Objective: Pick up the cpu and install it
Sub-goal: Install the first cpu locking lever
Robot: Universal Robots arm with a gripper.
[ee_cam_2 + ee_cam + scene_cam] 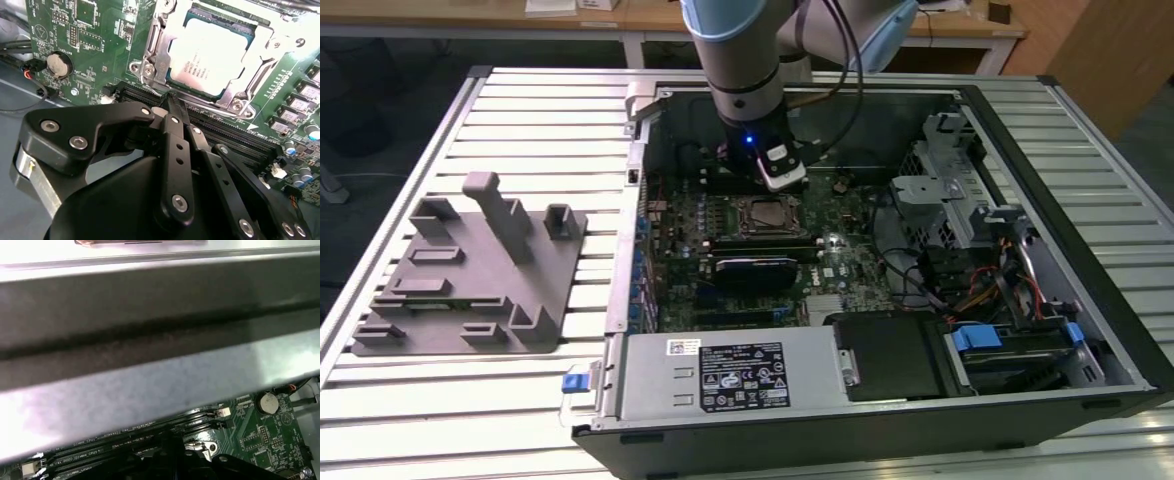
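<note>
Cpu [210, 57] already seated in motherboard socket [150, 60], just beyond tool tips, metal frame around it. Tool [172, 100] clenched, fingers together, grasping nothing, poised by socket edge over memory slots [235, 135]. Placement done; whether socket latched, cannot tell.

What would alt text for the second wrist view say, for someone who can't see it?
A silvery cpu sits in its metal socket frame on a green motherboard. The black gripper fills the foreground, its fingers together and empty beside the socket, above the memory slots.
</note>
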